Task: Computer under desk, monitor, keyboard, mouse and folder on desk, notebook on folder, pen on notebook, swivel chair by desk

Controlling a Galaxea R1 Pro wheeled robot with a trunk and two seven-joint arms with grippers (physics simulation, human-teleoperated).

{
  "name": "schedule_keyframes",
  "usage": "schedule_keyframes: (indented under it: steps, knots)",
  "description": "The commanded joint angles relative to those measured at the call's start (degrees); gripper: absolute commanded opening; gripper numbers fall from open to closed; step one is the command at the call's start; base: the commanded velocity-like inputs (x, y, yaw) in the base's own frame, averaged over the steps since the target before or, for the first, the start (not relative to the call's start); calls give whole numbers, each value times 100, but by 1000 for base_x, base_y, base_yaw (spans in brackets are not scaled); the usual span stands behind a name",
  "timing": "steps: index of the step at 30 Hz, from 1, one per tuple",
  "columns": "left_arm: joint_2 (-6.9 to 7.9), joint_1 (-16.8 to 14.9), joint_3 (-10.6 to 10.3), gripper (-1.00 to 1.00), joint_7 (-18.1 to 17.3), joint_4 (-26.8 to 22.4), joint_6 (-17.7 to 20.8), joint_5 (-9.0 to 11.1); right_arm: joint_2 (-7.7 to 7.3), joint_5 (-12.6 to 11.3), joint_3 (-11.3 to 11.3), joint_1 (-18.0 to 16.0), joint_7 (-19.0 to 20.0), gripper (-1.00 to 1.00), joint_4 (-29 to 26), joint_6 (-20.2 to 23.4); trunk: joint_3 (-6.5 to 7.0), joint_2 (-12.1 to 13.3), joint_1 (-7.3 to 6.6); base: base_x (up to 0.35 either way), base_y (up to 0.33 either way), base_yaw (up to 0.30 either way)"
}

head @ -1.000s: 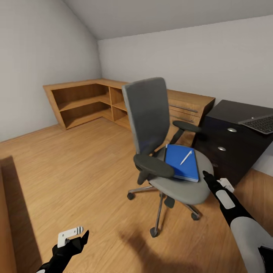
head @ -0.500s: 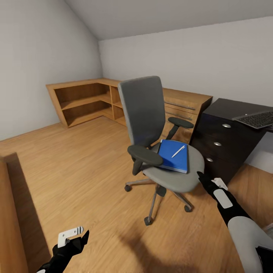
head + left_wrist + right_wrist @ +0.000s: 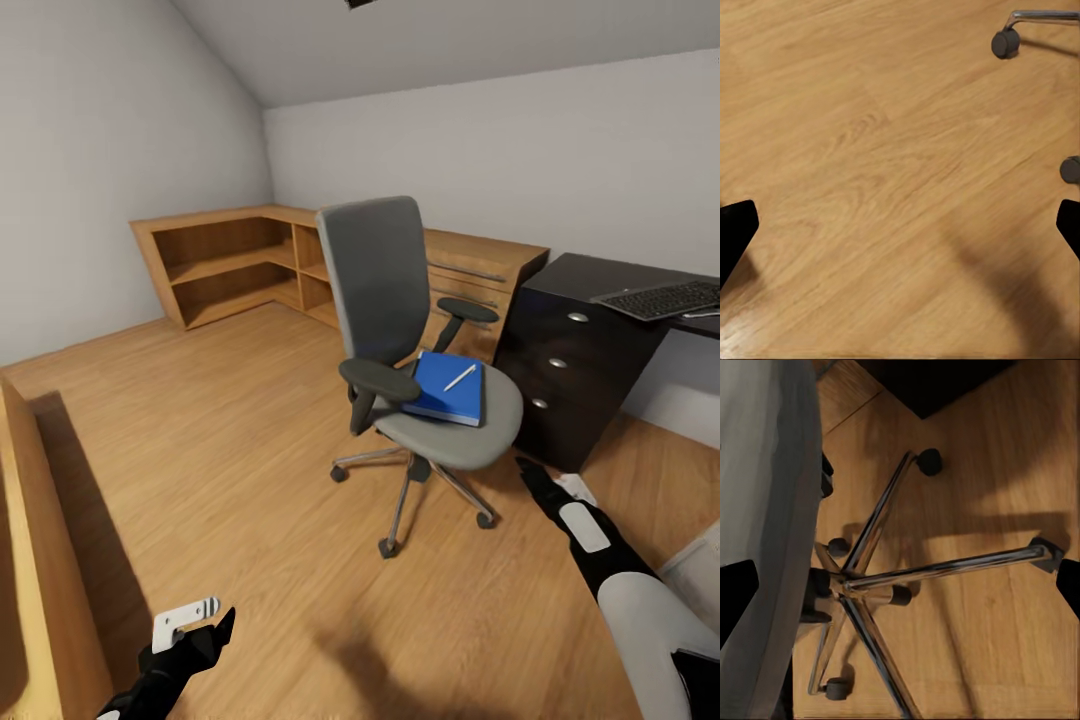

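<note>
Head view shows the folder (image 3: 447,389) lying flat on the seat of the swivel chair (image 3: 420,340), with the pen (image 3: 460,377) resting on top of it. From my right end effector (image 3: 528,470), which hangs just beside the seat's front edge and below it, the folder lies ahead, up and toward my left side. Its long axis runs away from me, toward the chair back. My left end effector (image 3: 200,625) is well apart from the chair, low over the floor, so my right arm is the nearer. Both wrist views show fingertips spread wide, holding nothing. The table (image 3: 590,330) with the keyboard (image 3: 660,298) stands beyond the chair, off to my right.
</note>
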Motion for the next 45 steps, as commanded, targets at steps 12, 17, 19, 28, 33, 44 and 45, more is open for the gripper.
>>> schedule_keyframes:
  steps: [12,17,19,28,33,44,45]
  knots:
    - [-11,0,9,100,3,-9,33,59,187,-2,-17,9,9,100,-9,24,91,-2,-3,-41,0,0]
    - [-13,0,9,100,3,-9,33,59,283,6,-16,13,9,100,-9,24,136,-2,-3,-1,0,0]
    - [-13,0,7,100,3,-9,33,59,311,7,-15,14,11,100,-8,23,153,-2,-3,0,0,0]
    - [-55,0,-411,100,292,-73,59,64,396,12,-8,54,24,100,1,17,234,-2,-3,0,0,0]
    - [-264,-313,-768,100,1137,-98,105,72,461,13,4,97,26,100,12,16,253,-2,-3,0,0,0]
    - [-366,-682,-1133,100,1533,-56,315,69,784,98,74,217,222,100,69,49,255,-2,-3,0,0,0]
    - [-365,-680,-1133,100,1534,-49,315,72,802,160,107,220,367,100,70,49,255,-2,-3,0,0,0]
